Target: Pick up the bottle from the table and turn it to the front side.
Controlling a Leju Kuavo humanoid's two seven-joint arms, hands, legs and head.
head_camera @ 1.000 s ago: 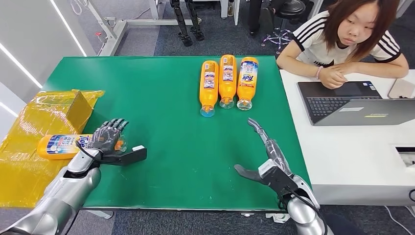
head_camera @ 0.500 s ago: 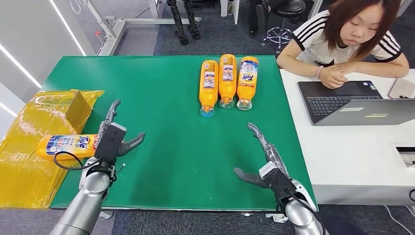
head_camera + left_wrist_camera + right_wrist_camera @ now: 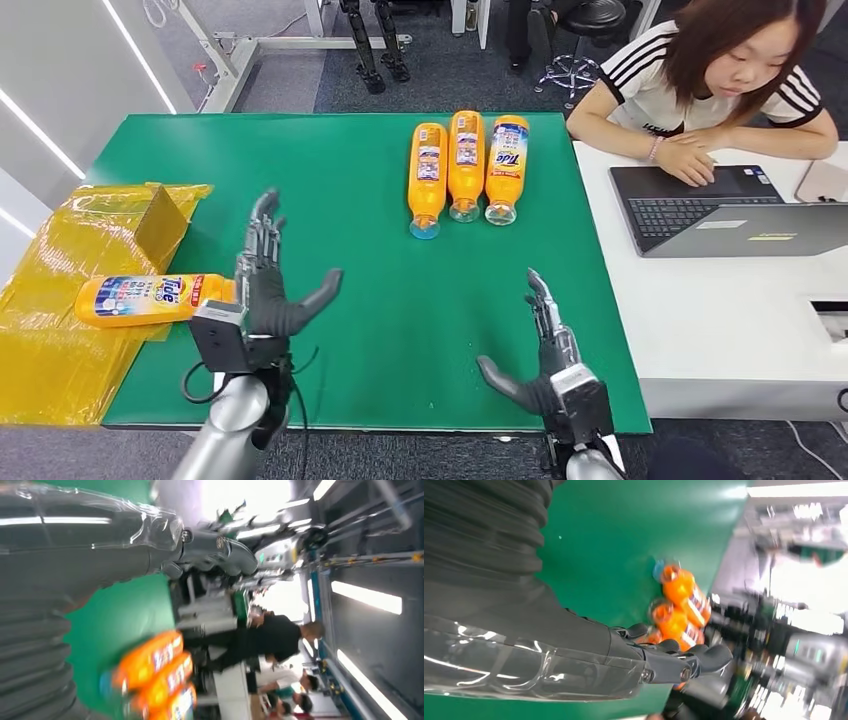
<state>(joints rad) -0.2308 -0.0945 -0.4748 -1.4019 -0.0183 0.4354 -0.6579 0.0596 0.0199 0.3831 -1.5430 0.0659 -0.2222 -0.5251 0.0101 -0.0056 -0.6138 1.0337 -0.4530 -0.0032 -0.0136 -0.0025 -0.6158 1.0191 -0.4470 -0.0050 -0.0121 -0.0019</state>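
Over the green table (image 3: 380,300), left hand (image 3: 262,290) raised, fingers spread, holding nothing, right hand (image 3: 545,355) likewise.

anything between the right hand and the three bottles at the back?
No. In the head view only bare green table separates the right hand from the three bottles.

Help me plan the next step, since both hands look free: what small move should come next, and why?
Probably reach the right hand toward the three bottles lying side by side at the table's far edge. Both it and the left hand hold nothing, and the bottle on the yellow wrap already shows its front label.
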